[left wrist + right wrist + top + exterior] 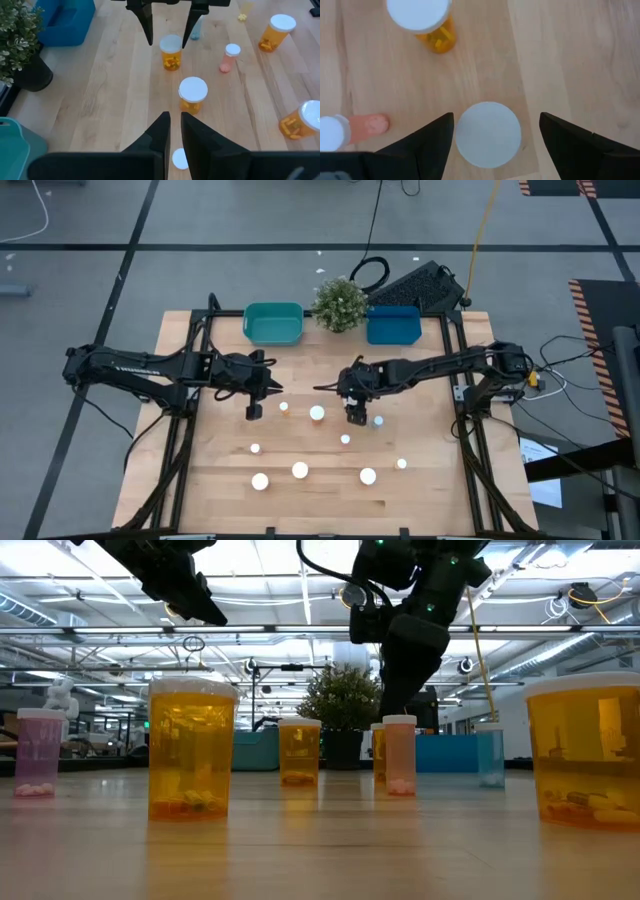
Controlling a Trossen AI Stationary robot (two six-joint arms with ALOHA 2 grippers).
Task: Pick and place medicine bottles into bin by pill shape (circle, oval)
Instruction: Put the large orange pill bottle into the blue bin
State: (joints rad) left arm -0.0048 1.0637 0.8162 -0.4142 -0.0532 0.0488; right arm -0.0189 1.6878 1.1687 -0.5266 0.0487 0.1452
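The right gripper [356,418] hangs over the middle of the table [440,490], fingers spread wide and pointing down. Straight below it, between the two fingers [427,142] and touching neither, stands a medicine bottle showing only its round white cap [488,134]; bare wood shows on both sides of the cap, so there is a little room on each flank. Just beside this gripper stands a pale blue bottle [378,421], and near it on the other side an amber bottle with a wide white cap [317,413]. A slim pink bottle [350,129] also stands close to it.

The left gripper [254,411] hovers above the table well apart from the right one, its fingers [156,135] drawn narrow with only a thin gap and nothing between them. Ahead of it stands an amber bottle [192,95], and another white cap [180,158] shows right under its fingertips.

Beyond both grippers, at the far edge of the table, sit a teal bin [273,323] and a blue bin [393,326] with a green potted plant [339,302] between them. The wood between the grippers and the bins is open. On the other side of the grippers, toward the near edge, several more white-capped bottles [300,470] stand scattered, well apart from each other. In the low view the large ones are amber with pills at the bottom [190,755].
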